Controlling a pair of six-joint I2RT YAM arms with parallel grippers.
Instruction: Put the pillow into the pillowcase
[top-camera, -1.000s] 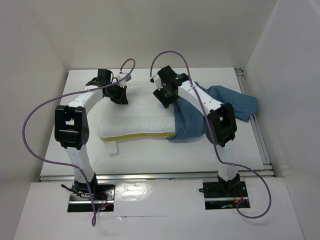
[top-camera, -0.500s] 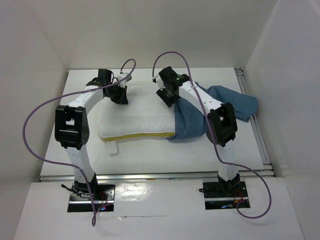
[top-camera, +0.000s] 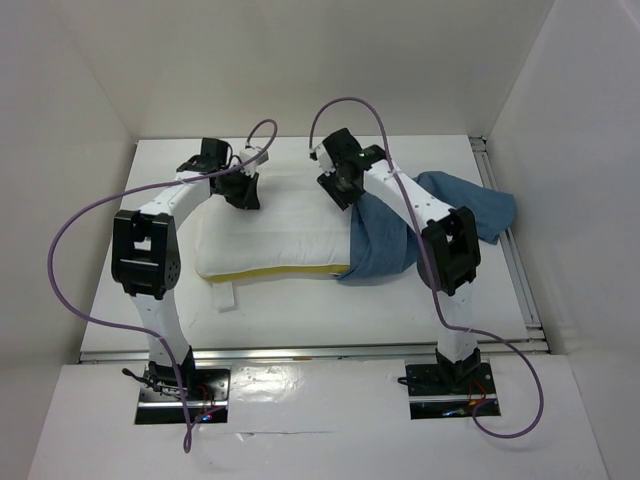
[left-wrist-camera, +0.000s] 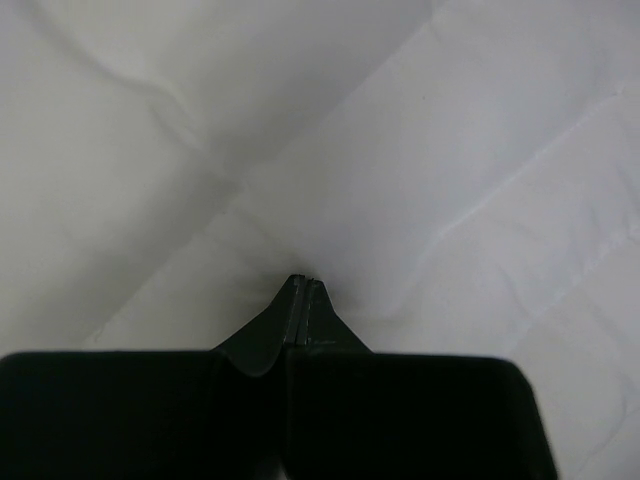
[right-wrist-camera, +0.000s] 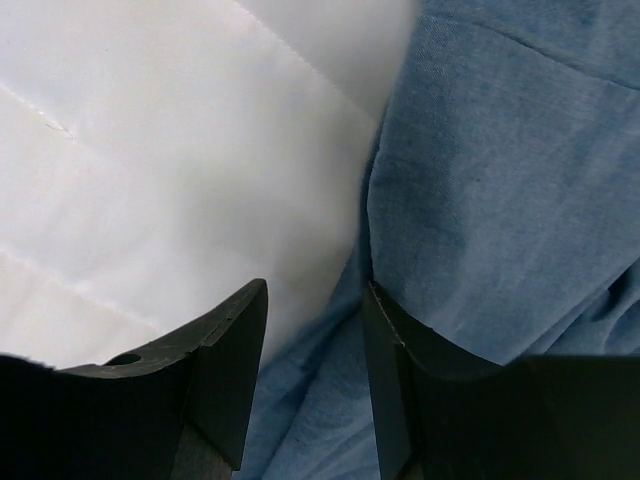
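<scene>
The cream-white pillow (top-camera: 270, 235) lies across the middle of the table, its yellow edge toward the arms. The dusty-blue pillowcase (top-camera: 470, 210) covers its right end and lies bunched to the right. My left gripper (top-camera: 243, 192) is at the pillow's far left edge. In the left wrist view it (left-wrist-camera: 303, 283) is shut, tips in the pillow's (left-wrist-camera: 450, 150) creased white cloth. My right gripper (top-camera: 345, 193) is at the pillowcase's mouth on the far edge. In the right wrist view it (right-wrist-camera: 315, 300) is open, with the pillowcase (right-wrist-camera: 500, 200) between the jaws and beneath the right finger, next to the pillow (right-wrist-camera: 180, 150).
White walls enclose the table on three sides. A metal rail (top-camera: 512, 255) runs along the table's right edge. A small white tab (top-camera: 225, 297) lies at the pillow's near left corner. Purple cables (top-camera: 345, 102) loop above both arms.
My right gripper has shifted slightly to the right and farther back along the pillow's far edge. The left gripper has barely moved. The pillow and pillowcase lie as before.
</scene>
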